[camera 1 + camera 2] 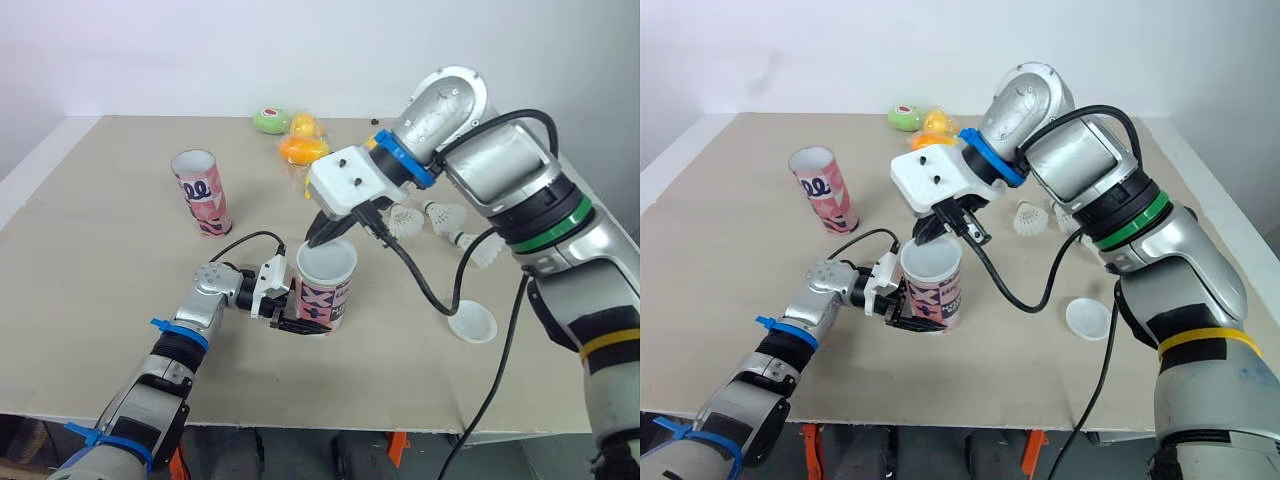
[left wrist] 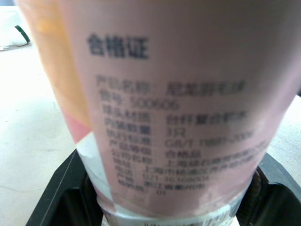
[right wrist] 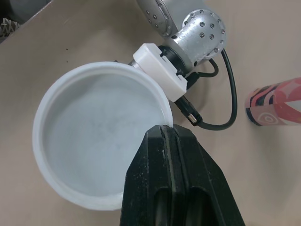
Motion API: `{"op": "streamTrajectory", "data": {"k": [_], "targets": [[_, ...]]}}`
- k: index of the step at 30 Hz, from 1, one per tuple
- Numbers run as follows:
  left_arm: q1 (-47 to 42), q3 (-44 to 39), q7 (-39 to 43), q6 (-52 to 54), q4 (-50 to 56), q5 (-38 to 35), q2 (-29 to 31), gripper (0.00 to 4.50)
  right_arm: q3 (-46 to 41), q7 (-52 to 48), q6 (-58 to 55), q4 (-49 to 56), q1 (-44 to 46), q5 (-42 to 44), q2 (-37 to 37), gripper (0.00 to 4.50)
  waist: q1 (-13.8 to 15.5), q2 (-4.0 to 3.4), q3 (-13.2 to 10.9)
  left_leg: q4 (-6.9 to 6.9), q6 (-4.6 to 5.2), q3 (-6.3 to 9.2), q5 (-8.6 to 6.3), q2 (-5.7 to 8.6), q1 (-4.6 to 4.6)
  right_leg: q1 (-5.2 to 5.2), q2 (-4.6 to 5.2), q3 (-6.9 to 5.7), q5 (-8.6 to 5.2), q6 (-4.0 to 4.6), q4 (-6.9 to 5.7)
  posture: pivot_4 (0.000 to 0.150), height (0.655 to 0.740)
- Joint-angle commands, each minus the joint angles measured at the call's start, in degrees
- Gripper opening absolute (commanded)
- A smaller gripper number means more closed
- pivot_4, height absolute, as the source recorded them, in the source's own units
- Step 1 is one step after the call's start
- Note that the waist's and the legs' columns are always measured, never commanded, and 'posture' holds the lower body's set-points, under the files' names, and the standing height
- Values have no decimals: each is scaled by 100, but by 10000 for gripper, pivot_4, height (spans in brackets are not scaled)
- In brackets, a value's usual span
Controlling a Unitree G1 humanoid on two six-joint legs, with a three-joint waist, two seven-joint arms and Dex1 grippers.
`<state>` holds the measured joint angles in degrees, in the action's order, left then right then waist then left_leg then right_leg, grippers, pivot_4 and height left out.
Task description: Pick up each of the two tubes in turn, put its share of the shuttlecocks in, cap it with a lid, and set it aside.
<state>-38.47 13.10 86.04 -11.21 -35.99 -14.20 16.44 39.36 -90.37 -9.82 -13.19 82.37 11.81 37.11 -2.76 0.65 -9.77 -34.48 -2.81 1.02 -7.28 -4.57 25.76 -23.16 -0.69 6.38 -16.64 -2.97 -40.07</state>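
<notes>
On the bench, the left hand clamps the tube low down, and the left wrist view shows its printed label. The right wrist view shows the right hand pinching the lid by its rim atop the tube.

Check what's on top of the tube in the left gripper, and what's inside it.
A white lid sits on the mouth of the tube, pinched at its rim by the right gripper. The lid covers the opening, so the inside cannot be seen.
</notes>
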Motion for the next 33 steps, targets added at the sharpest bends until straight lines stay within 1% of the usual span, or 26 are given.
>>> {"op": "streamTrajectory", "data": {"k": [1,14,22,33], "targets": [[164,90,-62,113,-217,260,133,29117,-365,-213,88,-37,305,-74,15,259,1,0,0,0,0,0,0,0,0,0,0,0,0,0,0,1500,7400],[145,70,-67,115,-245,263,149,29117,-307,-213,113,38,229,-76,34,259,1,0,0,3,0,-1,0,0,0,-1,0,0,-3,1,0,1500,7400],[169,54,-94,140,-225,262,166,29117,-421,-213,14,162,126,-67,-134,259,-2,0,0,4,0,0,0,0,0,-2,0,0,-2,2,0,1500,7400],[124,50,-93,115,-302,266,151,29117,-254,-213,-163,660,-25,162,219,259,-2,0,0,5,0,-2,0,-1,-1,-3,0,1,-2,2,0,1500,7400]]}}
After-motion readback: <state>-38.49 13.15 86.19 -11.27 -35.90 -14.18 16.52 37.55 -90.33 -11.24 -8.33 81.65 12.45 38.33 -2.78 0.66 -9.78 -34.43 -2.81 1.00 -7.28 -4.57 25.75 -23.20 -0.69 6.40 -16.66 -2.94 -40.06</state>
